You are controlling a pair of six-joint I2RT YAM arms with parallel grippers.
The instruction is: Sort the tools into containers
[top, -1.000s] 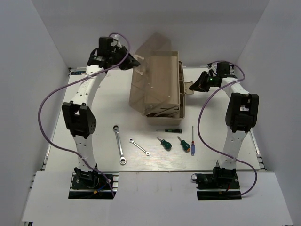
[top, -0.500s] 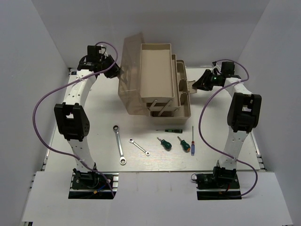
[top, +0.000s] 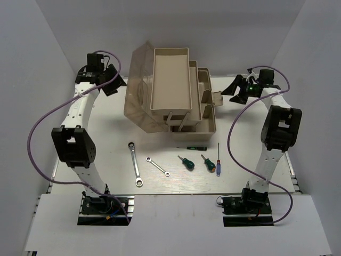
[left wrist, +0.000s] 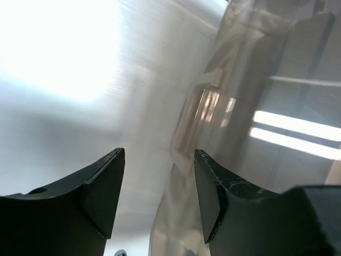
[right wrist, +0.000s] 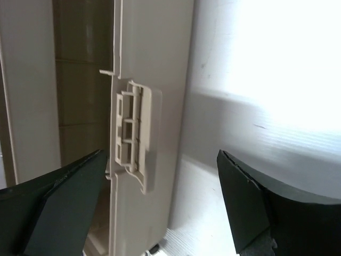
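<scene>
The toolbox stands open at the back: its translucent brownish lid leans left, and beige trays fan out over the bottom compartment. My left gripper is open just left of the lid, holding nothing. My right gripper is open to the right of the toolbox, near its latch, also holding nothing. In front lie the tools: a long wrench, a short wrench, two green-handled screwdrivers, a blue-handled screwdriver and a dark pen-like tool.
White walls close in the table on the left, back and right. The arm bases sit at the near edge. A purple cable loops out from the left arm, and another hangs along the right arm.
The lid has swung left and the trays have spread out into view. Both grippers have opened and let go of the toolbox. The left arm has moved left, the right slightly right.
</scene>
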